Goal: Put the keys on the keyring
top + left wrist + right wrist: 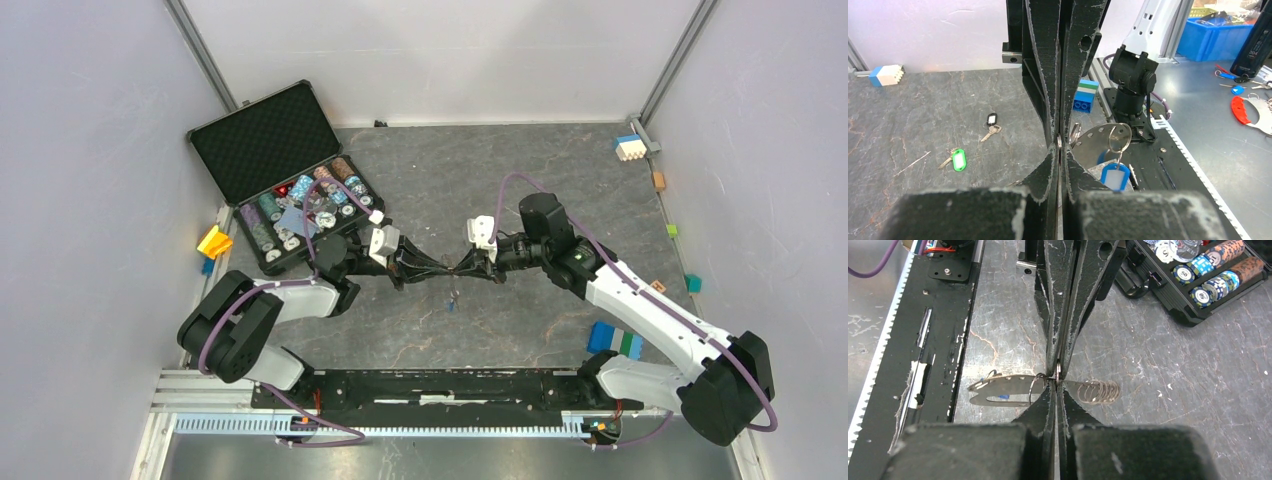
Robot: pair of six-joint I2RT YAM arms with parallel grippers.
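Observation:
The keyring (998, 390), a thin flat metal loop with a coiled stretch (1100, 390), hangs above the table's middle. My left gripper (447, 268) and right gripper (468, 267) meet tip to tip there, both shut on a small split ring on the loop. In the left wrist view the left gripper (1059, 145) pinches this small ring. The right gripper (1057, 375) pinches it from the opposite side. The blue-tagged key (1114, 176) dangles from a small split ring (1119, 137) on the loop. The green-tagged key (958, 160) and the black-tagged key (991, 120) lie loose on the table.
An open black case of poker chips (290, 180) stands at the back left. Toy blocks lie around: a blue and green one (614, 340) near the right arm, a white and blue one (628, 148) at the back right, a yellow one (214, 241) at the left edge.

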